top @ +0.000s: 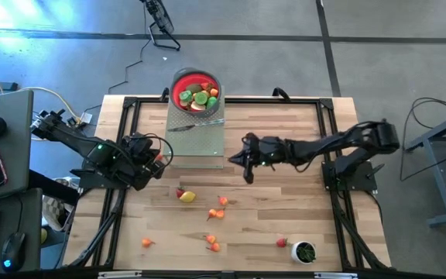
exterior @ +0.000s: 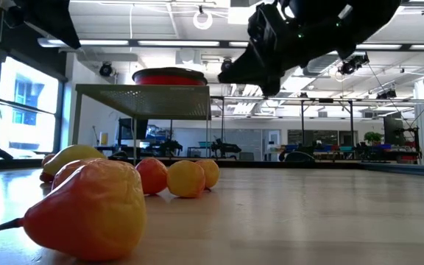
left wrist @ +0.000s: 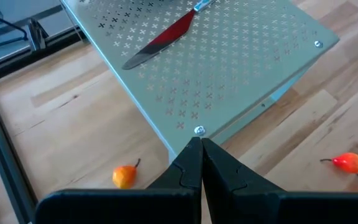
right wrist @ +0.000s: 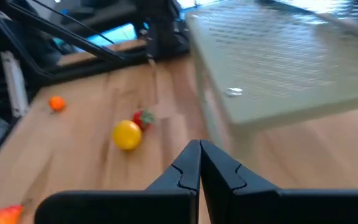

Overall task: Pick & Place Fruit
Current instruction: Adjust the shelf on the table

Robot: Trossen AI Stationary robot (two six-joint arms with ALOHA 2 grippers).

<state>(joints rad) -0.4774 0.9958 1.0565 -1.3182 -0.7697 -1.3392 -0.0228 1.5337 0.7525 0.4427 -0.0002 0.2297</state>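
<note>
A: Risks? Right gripper [top: 247, 175] and left gripper [top: 163, 160] both have fingers pressed closed, holding nothing. Loose fruit [top: 186, 196] lies on the wooden surface [top: 285, 209], below and between both sets of fingers.

B: So coming down closed would knock round pieces rolling. The perforated metal stand [top: 196, 136] sits just beside both; a swing could clip it, shaking the knife [top: 196, 124] and red bowl [top: 196, 91].

A: Writing?

B: None readable.

— Where's the left arm?
— Folded in from the worktop's left side, its left hand [left wrist: 201, 163] pinched fully closed, holding nothing.
— And the right?
— Stretched from the right side toward the middle, wrist dipped, right hand [right wrist: 199, 163] closed too, also holding nothing, raised off the worktop.
</note>
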